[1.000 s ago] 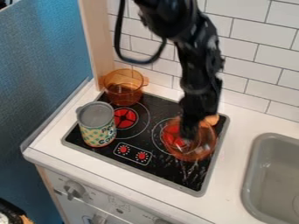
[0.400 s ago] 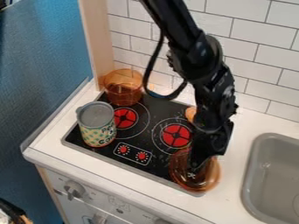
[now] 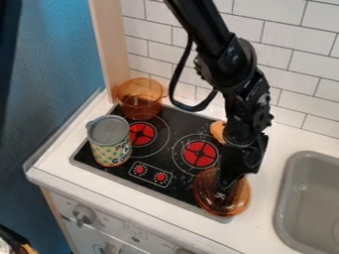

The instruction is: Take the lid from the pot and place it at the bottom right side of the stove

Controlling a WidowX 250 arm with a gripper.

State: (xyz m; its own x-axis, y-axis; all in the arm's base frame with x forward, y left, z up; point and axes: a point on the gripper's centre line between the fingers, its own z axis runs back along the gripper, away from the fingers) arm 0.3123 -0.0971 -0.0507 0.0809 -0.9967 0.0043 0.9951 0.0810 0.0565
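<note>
Camera view, and down at the gripper [image 3: 222, 192], gripping or not, nobody could tell! Right beneath it, the orange lid [image 3: 233, 204] sat at the stove's [image 3: 171, 190] bottom right corner!

The lid [image 3: 208, 192] is partly hidden, the sink [image 3: 310, 191] cut off.

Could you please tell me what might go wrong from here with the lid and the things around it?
The lid reaches past the right edge of the stove, so it may settle unevenly on the rim. The pincer is right at the lid and might drag it off its spot when leaving. The arm also passes close to the orange item, which it could knock.
</note>
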